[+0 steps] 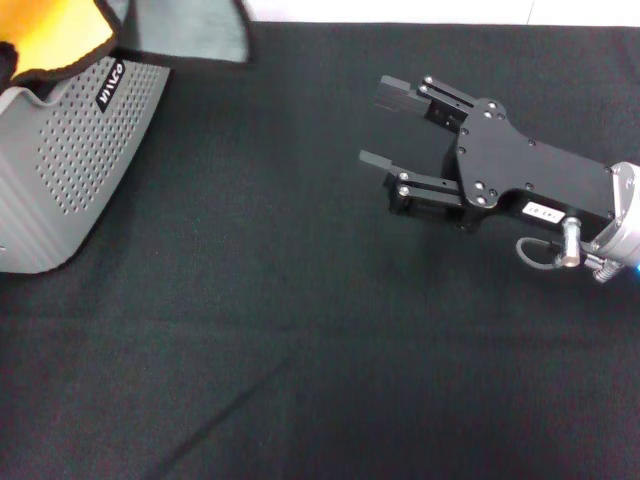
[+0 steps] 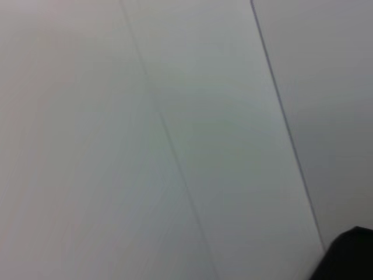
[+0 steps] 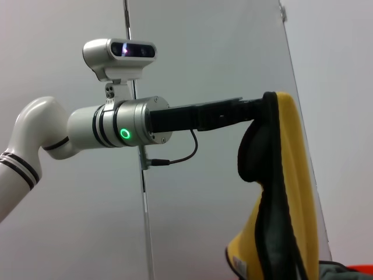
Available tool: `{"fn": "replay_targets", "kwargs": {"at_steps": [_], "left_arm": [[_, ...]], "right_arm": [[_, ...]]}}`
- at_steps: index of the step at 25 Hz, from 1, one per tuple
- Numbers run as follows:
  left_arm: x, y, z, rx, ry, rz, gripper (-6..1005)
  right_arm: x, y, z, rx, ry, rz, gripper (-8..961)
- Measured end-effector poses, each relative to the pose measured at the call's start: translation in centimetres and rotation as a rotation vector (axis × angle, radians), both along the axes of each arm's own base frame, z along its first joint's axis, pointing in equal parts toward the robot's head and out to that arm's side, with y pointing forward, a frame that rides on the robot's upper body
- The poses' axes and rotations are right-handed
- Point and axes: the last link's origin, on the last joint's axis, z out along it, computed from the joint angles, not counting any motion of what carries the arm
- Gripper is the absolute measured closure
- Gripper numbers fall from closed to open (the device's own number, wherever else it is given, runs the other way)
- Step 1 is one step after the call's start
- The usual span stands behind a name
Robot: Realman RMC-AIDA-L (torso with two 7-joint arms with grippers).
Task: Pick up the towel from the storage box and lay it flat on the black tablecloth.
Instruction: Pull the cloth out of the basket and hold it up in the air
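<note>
The towel (image 1: 55, 35) hangs lifted above the storage box (image 1: 70, 160) at the far left. It shows a yellow-orange face and a grey-green flap (image 1: 195, 30), both with black edging. In the right wrist view my left gripper (image 3: 259, 108) is shut on the towel's (image 3: 291, 175) top edge, and the cloth droops below it. My left gripper is out of the head view. My right gripper (image 1: 378, 122) is open and empty, well above the black tablecloth (image 1: 300, 330), right of the box. The left wrist view shows a blank wall and a dark object in the bottom-right corner.
The grey perforated box has a small black label (image 1: 110, 85) and stands at the tablecloth's left edge. A white wall strip (image 1: 440, 10) runs behind the table's far edge. My left arm (image 3: 87, 125) reaches across in the right wrist view.
</note>
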Motion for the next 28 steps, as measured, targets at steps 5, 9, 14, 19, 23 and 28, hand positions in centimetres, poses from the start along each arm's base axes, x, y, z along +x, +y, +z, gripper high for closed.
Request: {"fn": "replay_targets", "kwargs": {"at_steps": [5, 9, 14, 19, 23, 28], "left_arm": [[0.7, -0.1, -1.1, -0.047, 0.016, -0.026, 976], [1.0, -0.2, -1.7, -0.067, 0.019, -0.037, 976], [1.3, -0.2, -2.3, -0.089, 0.023, -0.049, 976], [1.2, -0.3, -2.5, -0.096, 0.024, -0.046, 976], [1.2, -0.3, -2.6, -0.098, 0.023, -0.049, 976], [1.4, -0.3, -2.7, -0.106, 0.026, -0.056, 976]], "right_arm": [[-0.8, 0.5, -0.2, 0.035, 0.002, 0.016, 126], [-2.5, 1.8, -0.5, 0.067, -0.019, 0.031, 126], [-3.6, 2.6, -0.9, 0.087, -0.042, 0.035, 127], [-3.4, 2.7, -0.9, 0.090, -0.047, 0.022, 161], [-3.1, 2.7, -1.0, 0.095, -0.055, 0.013, 228], [-2.5, 2.6, -1.1, 0.099, -0.066, -0.006, 312]]}}
